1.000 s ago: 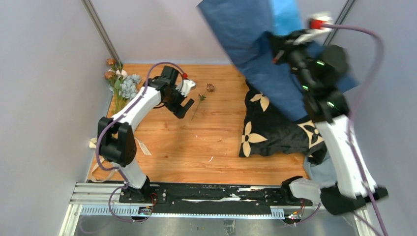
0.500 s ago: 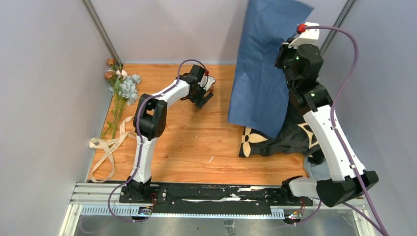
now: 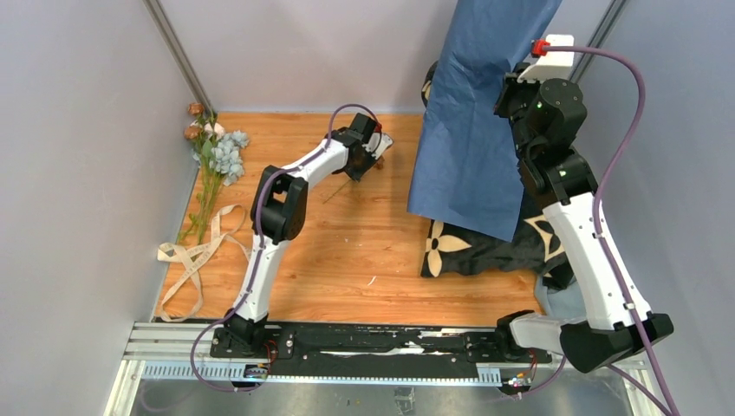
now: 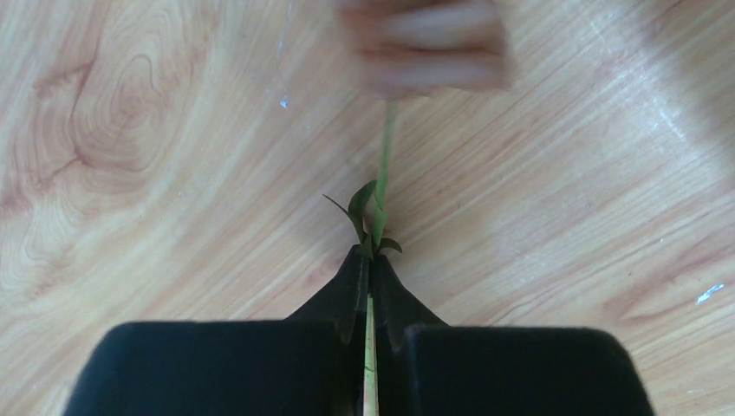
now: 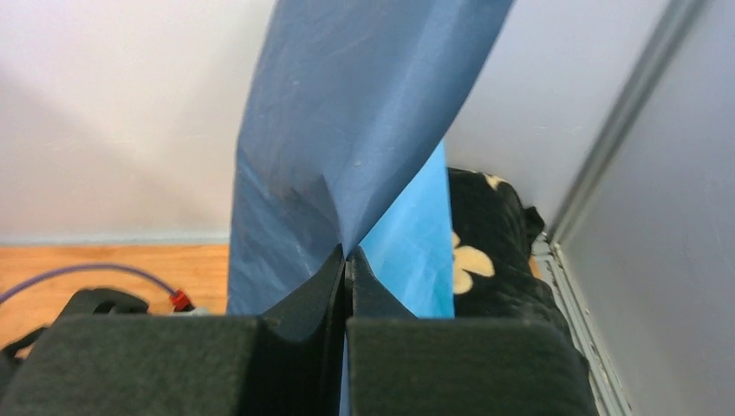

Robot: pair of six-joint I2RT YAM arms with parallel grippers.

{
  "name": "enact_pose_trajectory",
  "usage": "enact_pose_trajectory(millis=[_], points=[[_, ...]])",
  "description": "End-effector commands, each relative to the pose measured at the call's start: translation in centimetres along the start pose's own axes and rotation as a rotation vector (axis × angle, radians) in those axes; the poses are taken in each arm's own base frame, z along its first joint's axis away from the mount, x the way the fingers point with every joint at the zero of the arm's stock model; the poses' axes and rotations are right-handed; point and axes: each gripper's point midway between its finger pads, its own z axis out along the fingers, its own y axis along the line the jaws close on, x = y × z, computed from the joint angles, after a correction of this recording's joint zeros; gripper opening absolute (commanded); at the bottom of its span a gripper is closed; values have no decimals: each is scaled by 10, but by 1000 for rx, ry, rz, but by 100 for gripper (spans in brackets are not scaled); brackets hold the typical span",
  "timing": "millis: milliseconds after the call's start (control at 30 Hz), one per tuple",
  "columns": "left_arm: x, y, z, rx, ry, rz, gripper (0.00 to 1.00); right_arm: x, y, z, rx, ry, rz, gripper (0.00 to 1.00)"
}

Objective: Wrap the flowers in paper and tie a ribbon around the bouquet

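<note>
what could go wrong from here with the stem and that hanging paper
1. The left hand pinches the thin loose stem with its tips only, beside its small leaves; it may slip out or kink when lifted.
2. The paper hangs from a small pinch in the right hand; the thin sheet could tear or slide free.
3. Its lower edge hangs over the black blanket and might snag there.

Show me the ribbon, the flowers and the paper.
ribbon point(image 3: 176, 254): top view, its bunched left end.
flowers point(image 3: 227, 156): top view, the pale blue blooms.
paper point(image 3: 468, 130): top view, the hanging navy side.
</note>
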Motion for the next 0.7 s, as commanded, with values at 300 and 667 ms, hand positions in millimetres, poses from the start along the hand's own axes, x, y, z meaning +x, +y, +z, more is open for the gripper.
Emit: enact_pose_trajectory(millis=[300, 667], points=[[70, 174, -180, -155, -187, -437, 0, 86, 139, 3, -389, 265, -142, 0], [207, 213, -218, -287, -56, -593, 0, 255, 381, -78, -553, 442, -490, 0]])
